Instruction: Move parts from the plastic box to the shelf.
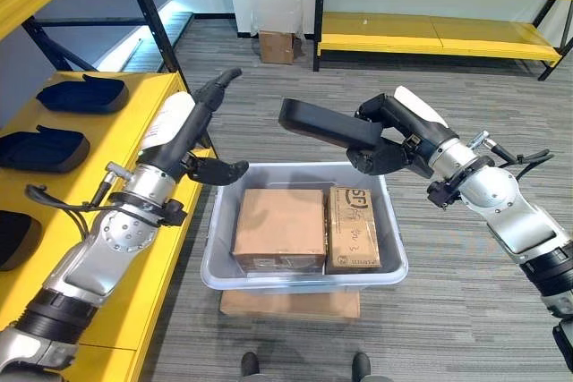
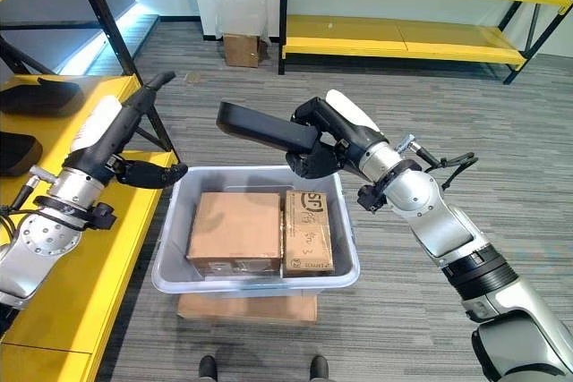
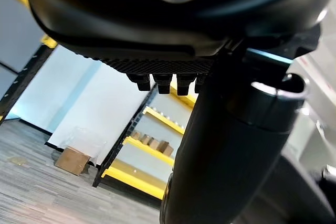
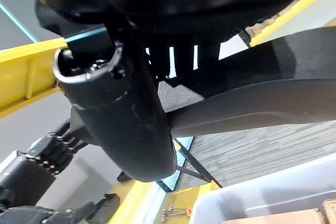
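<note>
Closest to where I stand is the grey plastic box (image 1: 303, 276), sitting on a flat cardboard piece on the carpet, with two cardboard cartons (image 1: 280, 228) side by side in it.

Going left to right: the yellow shelf (image 1: 148, 310) runs along the left, and three dark moulded parts (image 1: 82, 94) already lie on it in a row, well apart from each other. Next comes the left robot hand (image 1: 213, 131), held above the gap between shelf and box, its fingers straight and its thumb stretched toward the box, holding nothing. Over the box hangs the black part (image 1: 329, 123), a long flat moulded piece, clear of the cartons below. The right robot hand (image 1: 391, 143) has its fingers curled round the right end of it, so most of its length sticks out leftward toward the other hand.

My guess is the part is stiff plastic and fairly light, since it juts out from one end without sagging. Its smooth skin may slip, and held at one end it will want to tip. A second hold under the free left end would steady it before it crosses to the shelf.
</note>
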{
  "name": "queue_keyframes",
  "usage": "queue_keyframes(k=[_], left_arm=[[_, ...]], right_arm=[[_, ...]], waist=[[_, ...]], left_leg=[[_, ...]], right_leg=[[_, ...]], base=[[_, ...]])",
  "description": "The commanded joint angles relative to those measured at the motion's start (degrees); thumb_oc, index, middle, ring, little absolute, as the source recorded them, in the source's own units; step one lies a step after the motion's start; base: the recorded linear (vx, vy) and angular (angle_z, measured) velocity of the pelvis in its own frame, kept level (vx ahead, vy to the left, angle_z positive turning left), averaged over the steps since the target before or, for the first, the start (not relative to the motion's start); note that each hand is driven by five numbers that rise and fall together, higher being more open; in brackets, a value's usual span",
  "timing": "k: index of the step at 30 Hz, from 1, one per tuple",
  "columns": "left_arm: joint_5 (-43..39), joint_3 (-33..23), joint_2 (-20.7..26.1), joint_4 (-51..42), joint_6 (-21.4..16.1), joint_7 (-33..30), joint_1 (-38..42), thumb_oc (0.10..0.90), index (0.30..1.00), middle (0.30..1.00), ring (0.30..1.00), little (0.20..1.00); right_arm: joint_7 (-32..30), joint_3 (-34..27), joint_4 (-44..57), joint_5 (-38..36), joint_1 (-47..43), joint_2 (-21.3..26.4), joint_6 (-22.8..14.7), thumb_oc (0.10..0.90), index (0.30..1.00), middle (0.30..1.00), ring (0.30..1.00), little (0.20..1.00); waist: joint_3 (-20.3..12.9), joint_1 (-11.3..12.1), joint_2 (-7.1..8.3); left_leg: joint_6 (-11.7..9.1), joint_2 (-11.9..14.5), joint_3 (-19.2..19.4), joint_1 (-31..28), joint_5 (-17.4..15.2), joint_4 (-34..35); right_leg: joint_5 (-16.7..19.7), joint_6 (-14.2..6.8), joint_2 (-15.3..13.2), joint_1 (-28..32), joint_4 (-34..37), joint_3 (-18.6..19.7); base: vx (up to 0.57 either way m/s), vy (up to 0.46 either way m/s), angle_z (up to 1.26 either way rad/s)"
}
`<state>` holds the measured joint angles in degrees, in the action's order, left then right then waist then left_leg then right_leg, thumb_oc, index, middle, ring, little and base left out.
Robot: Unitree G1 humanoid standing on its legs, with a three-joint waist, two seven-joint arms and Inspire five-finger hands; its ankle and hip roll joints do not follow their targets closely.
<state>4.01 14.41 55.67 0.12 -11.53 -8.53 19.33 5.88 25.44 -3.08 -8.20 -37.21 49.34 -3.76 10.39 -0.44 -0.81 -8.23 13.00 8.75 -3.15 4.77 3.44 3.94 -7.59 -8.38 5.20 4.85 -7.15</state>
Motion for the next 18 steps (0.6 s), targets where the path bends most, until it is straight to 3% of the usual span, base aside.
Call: queue_keyframes(k=[1,18], left_arm=[[1.9,1.5,4.3,3.3,-4.2,-2.4,5.9,0.9,1.0,1.0,1.0,1.0],[1.7,1.5,-2.3,8.4,-3.1,-2.7,5.5,0.9,1.0,1.0,1.0,1.0]], right_arm=[[-3.1,2.2,-1.1,-3.8,-9.2,-0.5,-6.9,0.4,0.3,0.3,0.3,0.3],[-2.3,1.6,0.0,-5.1,-8.8,-2.8,-6.7,0.4,0.3,0.3,0.3,0.3]], waist=[[-11.4,-0.9,1.89],[-11.3,-1.8,2.49]], left_leg=[[-2.2,4.9,-1.7,4.0,4.3,1.6],[-2.2,5.3,-0.5,3.2,3.9,1.6]], right_leg=[[-6.7,-2.8,-2.5,2.6,-1.7,-1.2],[-6.6,-2.7,-2.4,2.3,-1.4,0.1]], base=[[0.0,0.0,0.0],[0.0,0.001,-0.01]])
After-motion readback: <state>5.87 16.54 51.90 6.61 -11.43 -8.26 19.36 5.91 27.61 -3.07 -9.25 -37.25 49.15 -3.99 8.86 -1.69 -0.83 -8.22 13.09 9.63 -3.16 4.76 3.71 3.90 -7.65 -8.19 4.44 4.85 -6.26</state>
